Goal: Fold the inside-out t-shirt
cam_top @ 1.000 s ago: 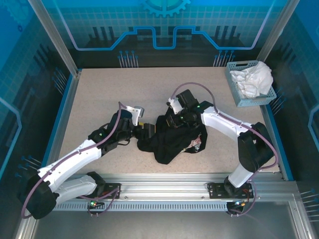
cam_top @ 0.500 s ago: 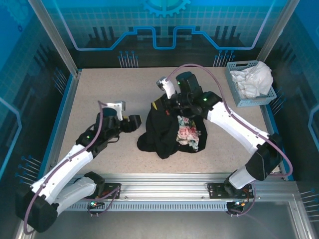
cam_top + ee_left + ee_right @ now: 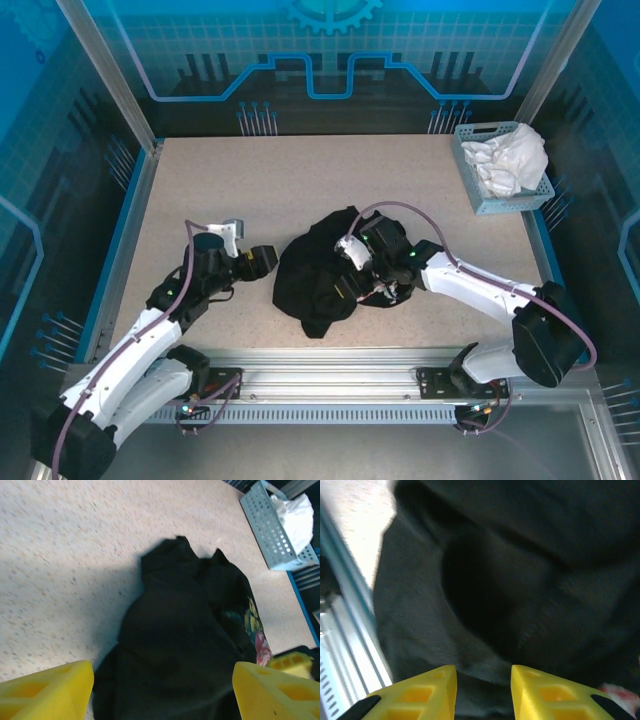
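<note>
Left gripper (image 3: 260,260) released, jaws wide, just left of the crumpled inside-out t-shirt (image 3: 315,270) at the middle of the table (image 3: 200,180). Cloth judged light and limp: take a hem or shoulder edge. Right gripper (image 3: 483,682) narrowly parted over it; whether it grips, cannot tell.
</note>
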